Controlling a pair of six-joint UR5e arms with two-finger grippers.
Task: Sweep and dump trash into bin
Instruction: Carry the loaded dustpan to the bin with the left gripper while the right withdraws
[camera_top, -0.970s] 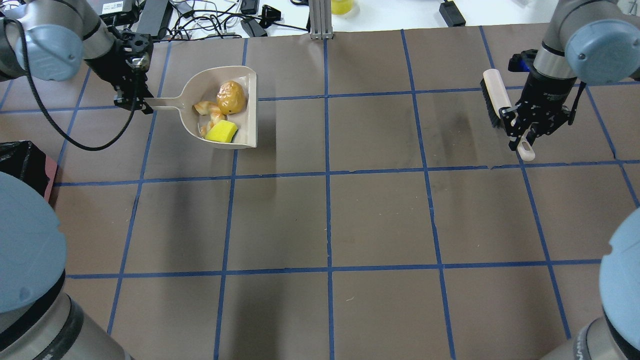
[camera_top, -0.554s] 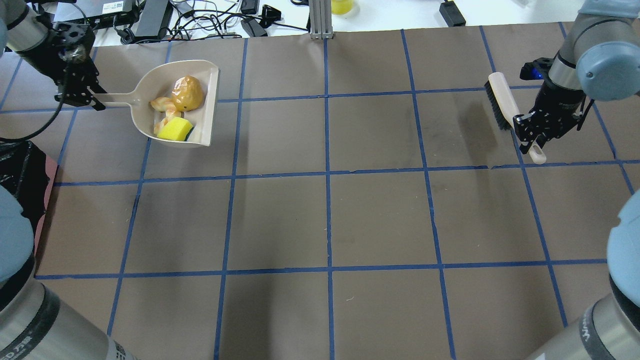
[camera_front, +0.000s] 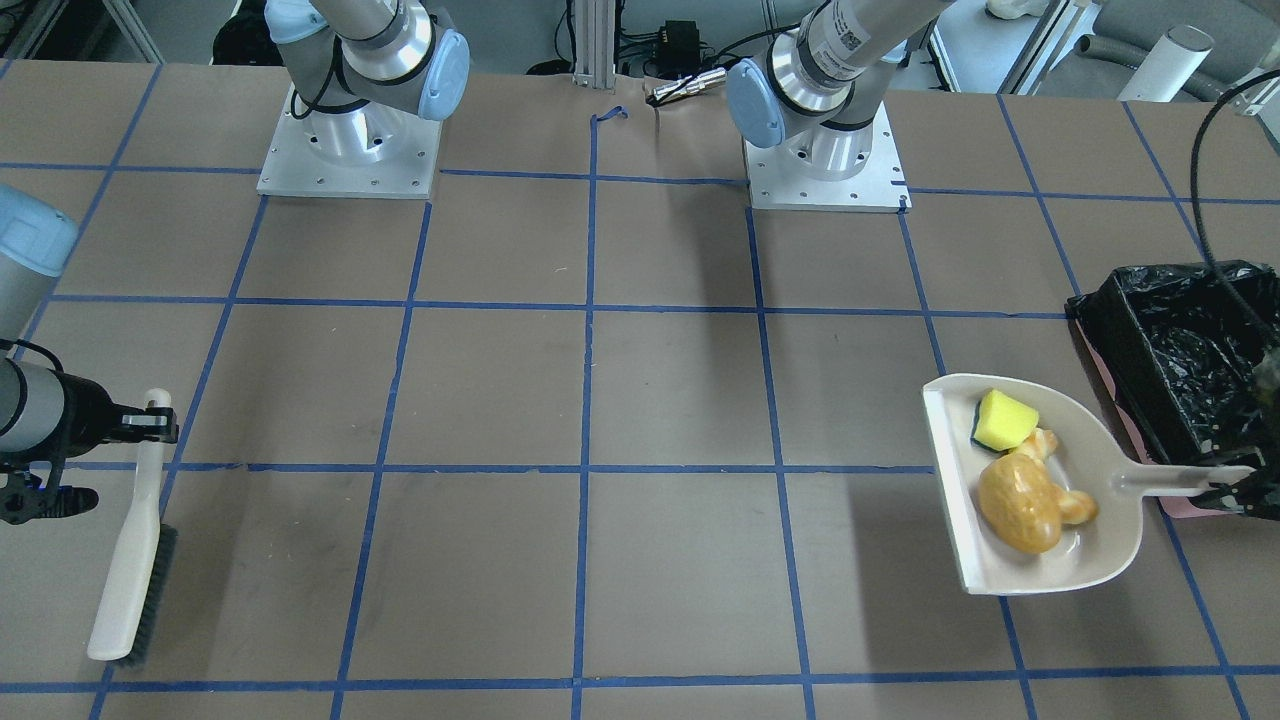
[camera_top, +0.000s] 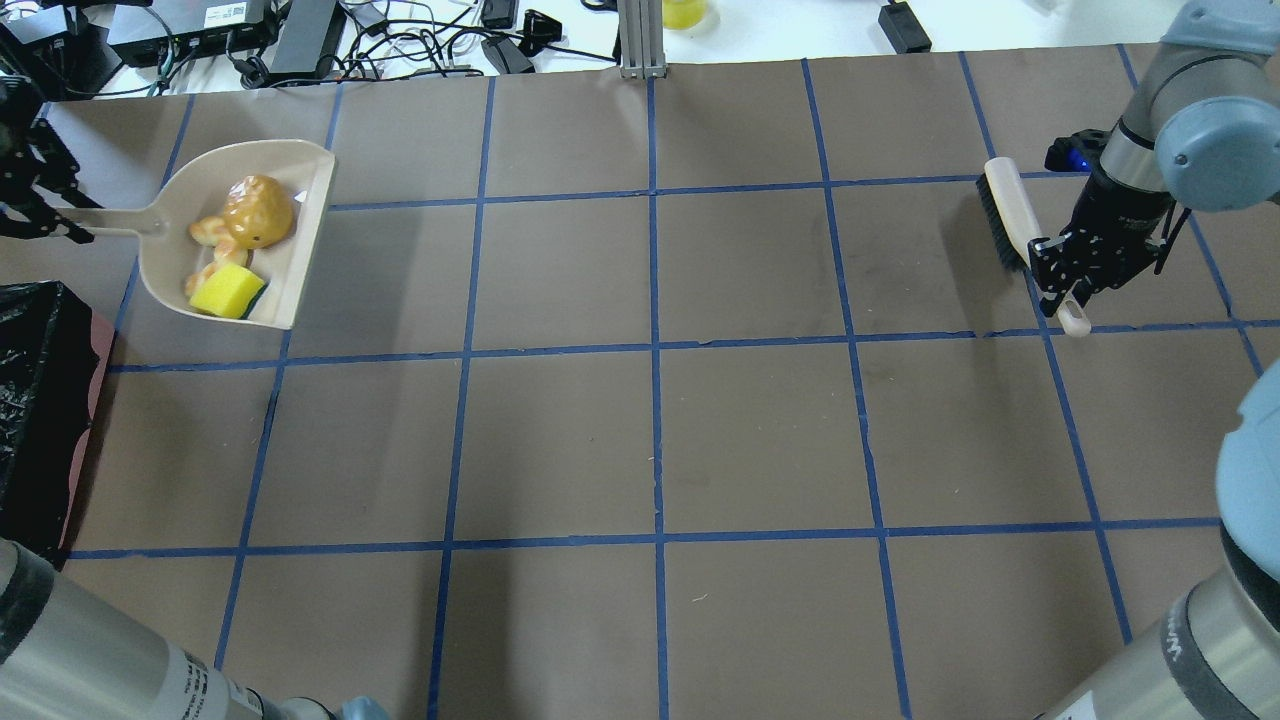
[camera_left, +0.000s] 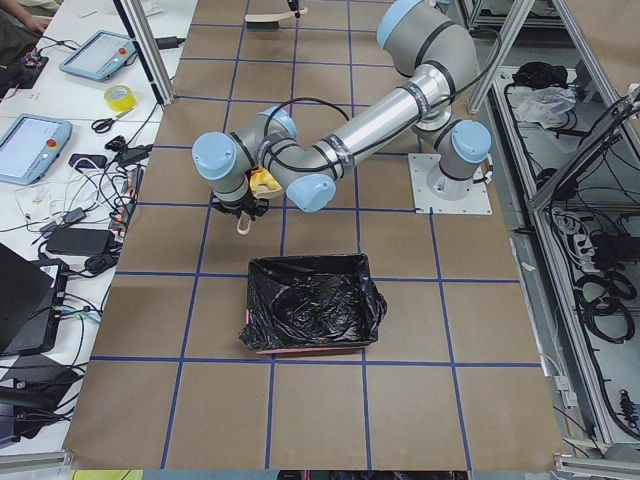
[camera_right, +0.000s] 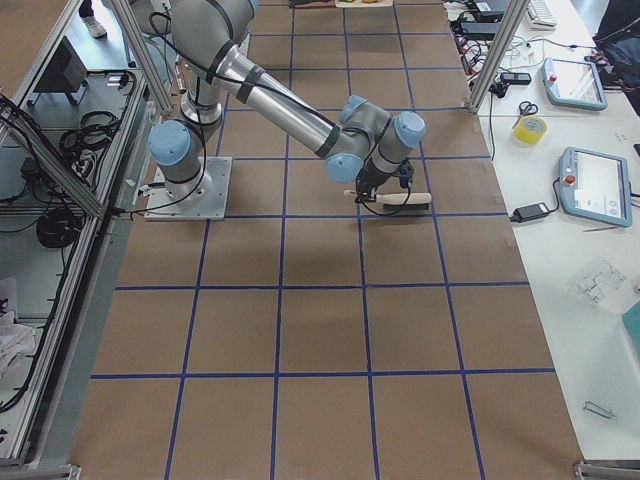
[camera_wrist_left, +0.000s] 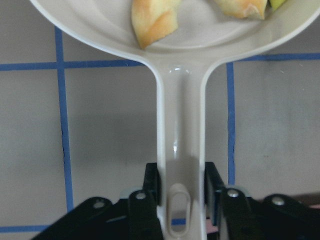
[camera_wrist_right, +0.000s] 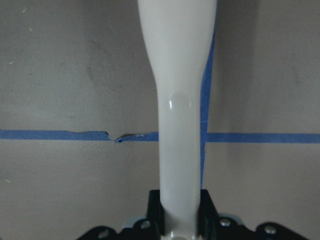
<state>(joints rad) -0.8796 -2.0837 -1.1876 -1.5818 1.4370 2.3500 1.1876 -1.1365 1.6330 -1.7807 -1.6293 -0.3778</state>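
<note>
Dustpan (camera_top: 290, 240) moved toward bin (camera_top: 40, 400), clamped by left end effector (camera_wrist_left: 181, 182); right end effector (camera_top: 1062, 285) clamps brush (camera_top: 1005, 205).

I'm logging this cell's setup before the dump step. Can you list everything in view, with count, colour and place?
table: one, brown paper with a blue tape grid, under everything
dustpan: one, beige, table's far left
yellow-green wedge: one, in the dustpan
curled peel: one, pale orange, in the dustpan
amber lump: one, glossy, in the dustpan
bin: one, black bag lining, pink base, table's left end
brush: one, cream with black bristles, far right
cables and electronics: several, mostly black, bench beyond the table
tape roll: one, yellow, side bench
left gripper: black, shut on the dustpan handle
right gripper: black, shut on the brush handle
arms: two, silver, blue-grey joints
</note>
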